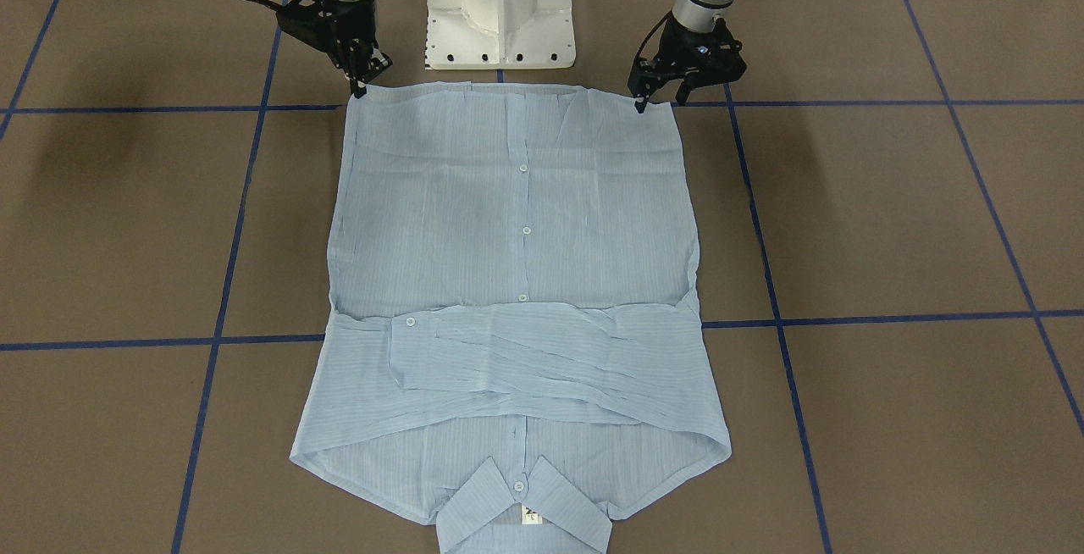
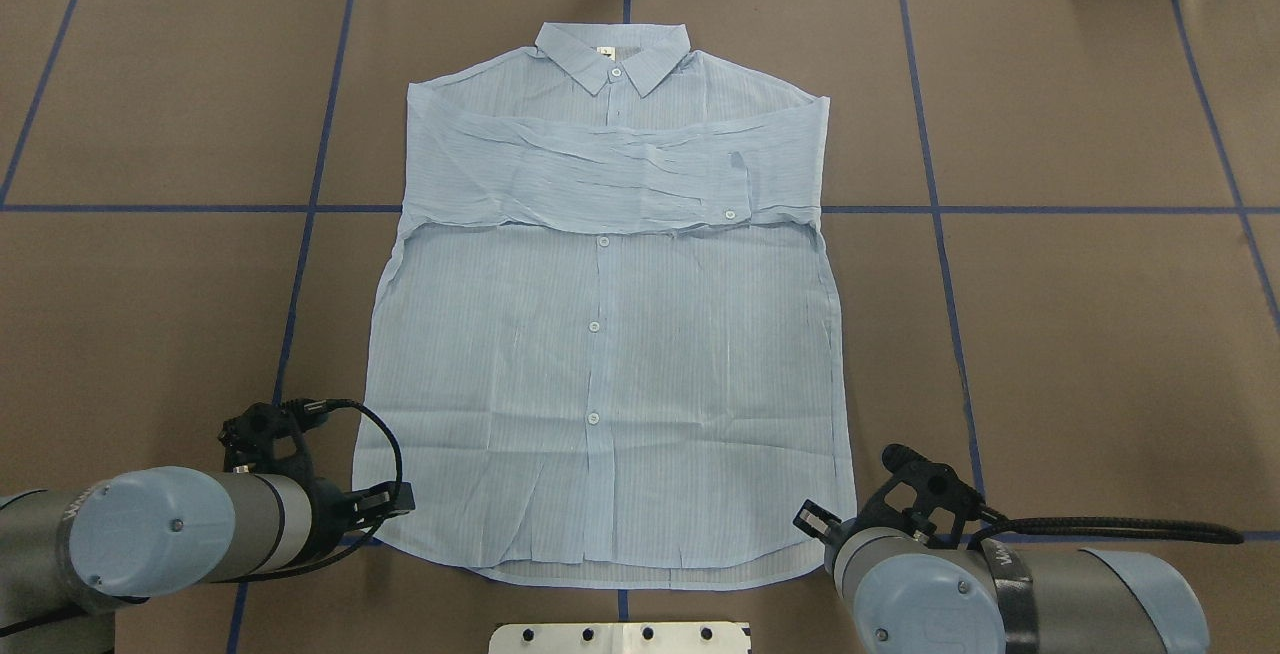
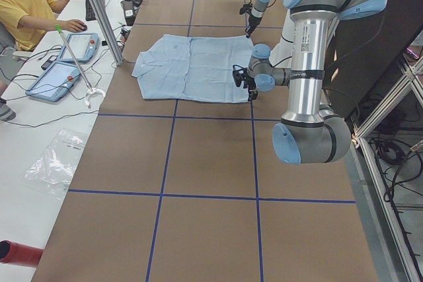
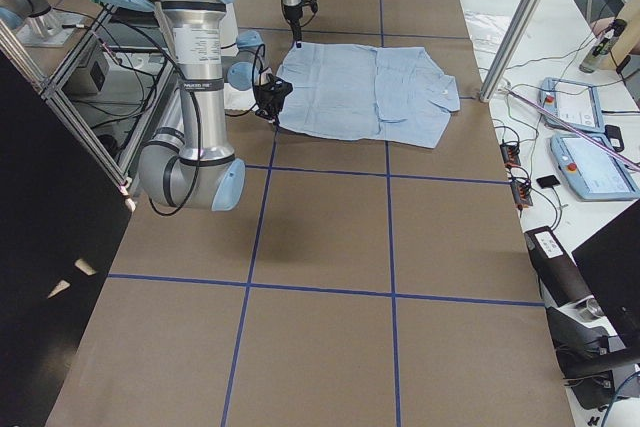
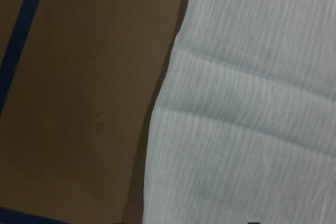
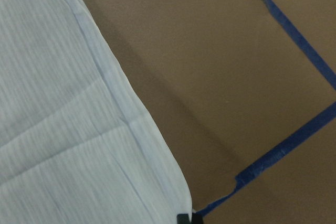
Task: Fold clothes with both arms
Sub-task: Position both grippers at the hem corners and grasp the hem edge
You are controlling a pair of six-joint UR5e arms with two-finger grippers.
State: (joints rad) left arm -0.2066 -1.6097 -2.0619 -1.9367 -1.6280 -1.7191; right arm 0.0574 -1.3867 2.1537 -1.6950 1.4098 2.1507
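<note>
We take this for a robotics lab: robot arms [image 3: 307,64], tape-gridded table [image 3: 205,156], aluminium framing [image 3: 102,14], teach pendants [image 3: 79,46], seated operator [image 3: 23,8].

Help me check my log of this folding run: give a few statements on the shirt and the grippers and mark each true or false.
1. The light blue, finely striped button-up shirt lies buttoned side up, with its collar at the end away from the robot. True.
2. Both long sleeves are spread out to the sides. False: the sleeves are folded across the chest.
3. The black two-finger left gripper is at a hem corner. True.
4. The black two-finger right gripper is lifting the collar. False: it is at the other hem corner, and the collar lies flat.
</note>
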